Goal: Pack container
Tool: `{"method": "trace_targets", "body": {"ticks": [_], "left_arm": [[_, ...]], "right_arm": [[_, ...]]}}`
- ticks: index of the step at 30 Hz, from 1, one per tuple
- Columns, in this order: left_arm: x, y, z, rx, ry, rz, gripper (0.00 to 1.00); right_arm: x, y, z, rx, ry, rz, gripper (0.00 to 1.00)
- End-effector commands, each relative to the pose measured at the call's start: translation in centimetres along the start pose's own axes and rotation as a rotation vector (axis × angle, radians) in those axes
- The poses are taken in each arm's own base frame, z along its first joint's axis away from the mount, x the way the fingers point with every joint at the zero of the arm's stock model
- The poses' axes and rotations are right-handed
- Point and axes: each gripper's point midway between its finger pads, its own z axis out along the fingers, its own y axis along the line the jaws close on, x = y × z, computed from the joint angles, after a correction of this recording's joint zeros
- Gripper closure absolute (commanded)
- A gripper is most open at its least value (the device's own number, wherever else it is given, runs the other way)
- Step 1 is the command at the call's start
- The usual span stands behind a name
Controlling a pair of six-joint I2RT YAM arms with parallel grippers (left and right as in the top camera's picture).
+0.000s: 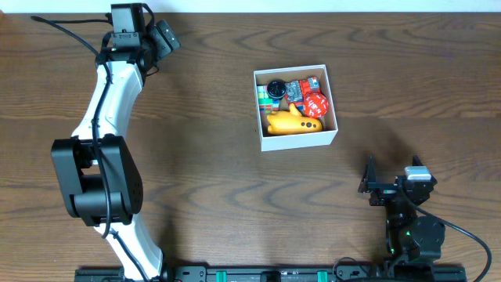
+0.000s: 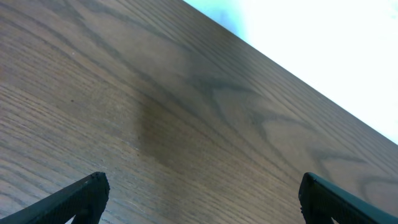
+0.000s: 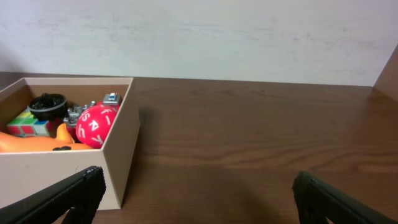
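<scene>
Several toys sit inside the container (image 1: 297, 142), which stands right of centre in the upper half of the overhead view. A yellow toy (image 1: 293, 121) lies along its near wall, with a red lettered ball (image 1: 315, 103), a black round piece (image 1: 275, 88) and a multicoloured cube (image 1: 263, 98) behind it. You can see no loose toy on the table (image 1: 203, 164), so the packing looks finished, as far as I can judge. Your left gripper (image 2: 202, 196) hangs at the upper left, jaws spread wide and holding nothing. Your right gripper (image 3: 199, 190), at the lower right, is likewise spread and empty. If you bring the left arm home, lift first and swing wide of the box so you don't nudge it.
</scene>
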Motion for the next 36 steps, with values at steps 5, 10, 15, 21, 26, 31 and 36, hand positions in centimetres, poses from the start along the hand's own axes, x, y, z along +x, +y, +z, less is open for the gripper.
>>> {"method": "trace_targets", "body": {"ticks": [5, 10, 15, 21, 26, 31, 36], "left_arm": [[-2.4, -0.9, -3.8, 0.018, -0.07, -0.008, 0.02], [-6.1, -3.0, -13.5, 0.081, -0.217, 0.126, 0.02], [-6.7, -2.3, -26.0, 0.084, -0.338, 0.131, 0.02], [-3.6, 0.1, -37.4, 0.116, -0.447, 0.12, 0.02], [0.7, 3.4, -42.2, 0.105, -0.517, 0.105, 0.02], [4.2, 5.6, -41.6, 0.112, -0.553, 0.099, 0.02], [6.8, 7.1, -37.6, 0.143, -0.618, 0.092, 0.02]], "right_arm": [[0.0, 0.5, 0.0, -0.021, -0.004, -0.017, 0.01], [0.0, 0.5, 0.0, -0.021, -0.004, -0.016, 0.01], [0.0, 0.5, 0.0, -0.02, -0.004, -0.016, 0.01], [0.0, 0.5, 0.0, -0.02, -0.004, -0.016, 0.01], [0.0, 0.5, 0.0, -0.02, -0.004, -0.016, 0.01], [0.0, 0.5, 0.0, -0.021, -0.004, -0.016, 0.01], [0.0, 0.5, 0.0, -0.021, -0.004, -0.016, 0.01]]}}
